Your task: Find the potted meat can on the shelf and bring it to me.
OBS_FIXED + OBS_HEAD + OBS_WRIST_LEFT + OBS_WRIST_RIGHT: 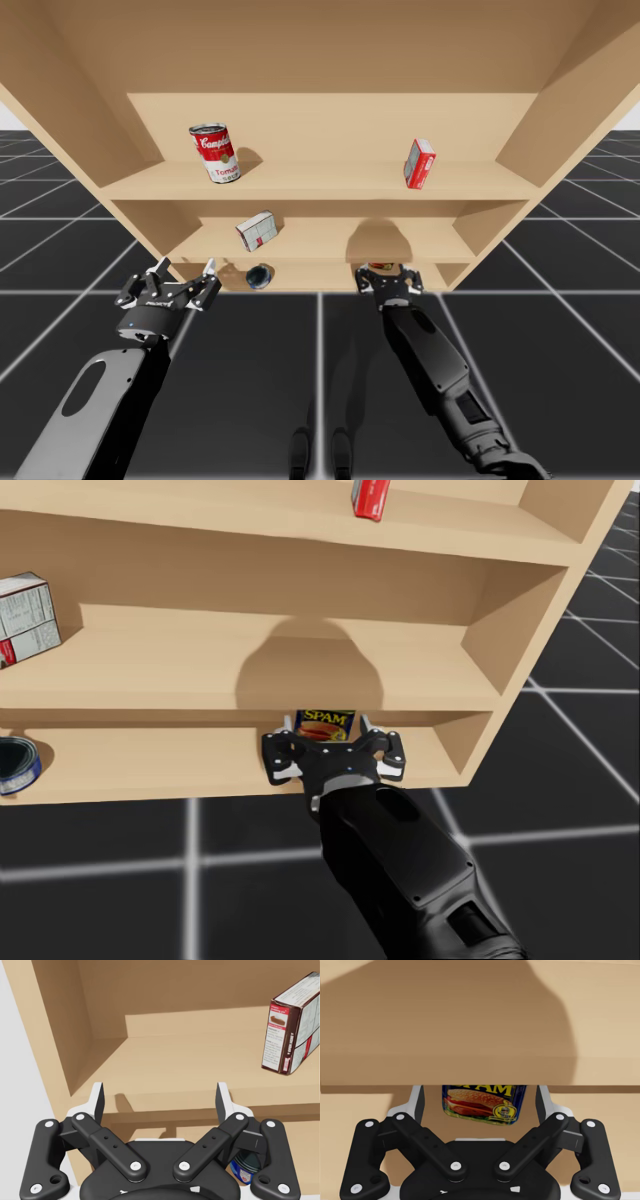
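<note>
Our right tool (480, 1091) is wide open around the blue rectangular metal meat can (482, 1105) on the wooden shelf (150, 760), so grab and handover aren't done yet.

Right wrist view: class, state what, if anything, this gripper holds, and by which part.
Nothing is held: the potted meat can stands between the right gripper's open fingers, touching neither.
</note>
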